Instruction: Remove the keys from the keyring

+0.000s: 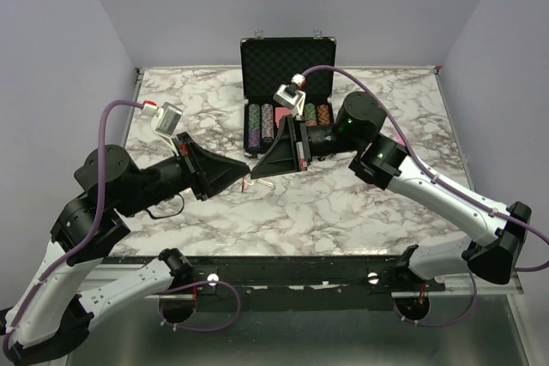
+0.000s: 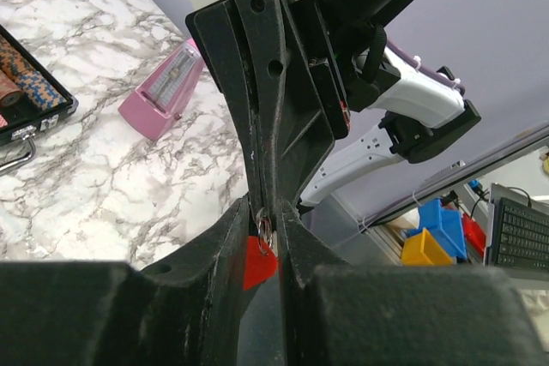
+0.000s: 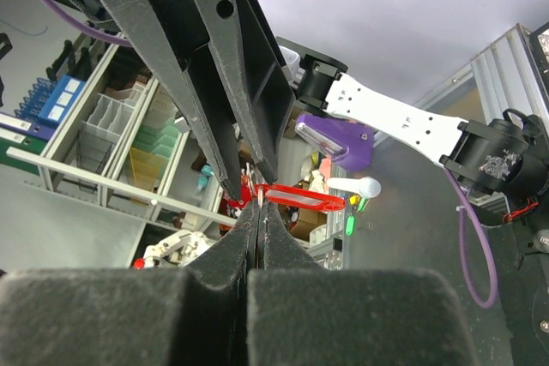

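Reaching in from opposite sides, the two arms meet tip to tip above the middle of the table [image 1: 343, 203], just in front of the open case [image 1: 287, 62]. The left arm bends at its elbow and stretches rightward, its forearm roughly level. The right arm comes in from the right edge, folds at the elbow and points leftward. The left gripper [image 2: 262, 244] is closing on one end of the keyring [image 3: 302, 199], still slightly open. In the right wrist view the rest of the red loop sticks out sideways from the meeting point, in the air and clear of the marble. The right gripper [image 3: 257, 222] has its jaws pressed together, and the tips sit right against the left gripper's tips. A small silvery piece of the keys [image 2: 265, 231] shows at that junction, just below the right gripper's tips and touching the red loop. The right gripper seems to nip it, though the contact is too small to see clearly.
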You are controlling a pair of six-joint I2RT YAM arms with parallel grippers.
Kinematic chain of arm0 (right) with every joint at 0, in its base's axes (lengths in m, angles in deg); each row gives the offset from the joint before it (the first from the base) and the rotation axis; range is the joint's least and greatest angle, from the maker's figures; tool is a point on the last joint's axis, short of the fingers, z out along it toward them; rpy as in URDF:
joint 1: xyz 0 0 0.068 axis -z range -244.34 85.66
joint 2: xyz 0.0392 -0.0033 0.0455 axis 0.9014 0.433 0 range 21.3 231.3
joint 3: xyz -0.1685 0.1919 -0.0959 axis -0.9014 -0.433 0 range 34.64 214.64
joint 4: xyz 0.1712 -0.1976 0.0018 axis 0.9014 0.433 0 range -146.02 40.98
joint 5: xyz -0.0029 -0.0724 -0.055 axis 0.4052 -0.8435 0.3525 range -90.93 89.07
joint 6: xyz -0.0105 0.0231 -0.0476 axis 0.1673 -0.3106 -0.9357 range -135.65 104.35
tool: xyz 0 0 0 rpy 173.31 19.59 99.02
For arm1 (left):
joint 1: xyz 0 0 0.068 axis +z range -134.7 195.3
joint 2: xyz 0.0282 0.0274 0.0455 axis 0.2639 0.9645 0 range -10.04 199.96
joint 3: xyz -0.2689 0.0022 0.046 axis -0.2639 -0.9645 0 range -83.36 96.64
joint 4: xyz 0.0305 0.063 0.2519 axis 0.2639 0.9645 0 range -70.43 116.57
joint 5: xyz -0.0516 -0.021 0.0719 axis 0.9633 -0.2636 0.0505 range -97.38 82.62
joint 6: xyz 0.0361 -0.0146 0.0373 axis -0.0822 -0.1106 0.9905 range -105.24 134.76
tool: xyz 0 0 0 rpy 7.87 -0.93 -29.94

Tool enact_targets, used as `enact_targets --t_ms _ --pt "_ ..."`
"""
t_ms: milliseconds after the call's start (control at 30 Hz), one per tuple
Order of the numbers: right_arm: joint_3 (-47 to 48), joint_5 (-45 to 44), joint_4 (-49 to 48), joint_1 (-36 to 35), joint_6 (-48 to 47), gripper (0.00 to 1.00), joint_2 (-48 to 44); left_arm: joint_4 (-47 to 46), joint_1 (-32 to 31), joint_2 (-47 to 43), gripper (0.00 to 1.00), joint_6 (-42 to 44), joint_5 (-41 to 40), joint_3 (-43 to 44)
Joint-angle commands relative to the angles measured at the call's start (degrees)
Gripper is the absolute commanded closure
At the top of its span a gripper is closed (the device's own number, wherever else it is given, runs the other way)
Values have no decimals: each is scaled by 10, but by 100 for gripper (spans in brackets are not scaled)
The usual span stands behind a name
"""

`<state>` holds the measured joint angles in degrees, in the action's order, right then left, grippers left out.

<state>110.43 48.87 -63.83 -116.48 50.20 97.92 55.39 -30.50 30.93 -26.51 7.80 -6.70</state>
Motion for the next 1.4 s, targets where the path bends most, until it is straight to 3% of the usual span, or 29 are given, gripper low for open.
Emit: enact_targets --t_ms 0,267,433,900,1367 --pt "20 0 10 -3 -13 99 -3 6 0 7 74 13 20 -3" --pt "26 0 13 -2 -16 99 -3 9 0 11 85 15 22 -4" --pt "30 0 10 -2 -16 99 -4 4 0 15 100 10 27 -5" --pt "19 -18 -88 -2 -2 99 -16 -69 0 7 100 -75 -1 -34" --pt "28 -53 -106 -3 -19 99 -22 -102 -1 -25 100 -114 -51 -63"
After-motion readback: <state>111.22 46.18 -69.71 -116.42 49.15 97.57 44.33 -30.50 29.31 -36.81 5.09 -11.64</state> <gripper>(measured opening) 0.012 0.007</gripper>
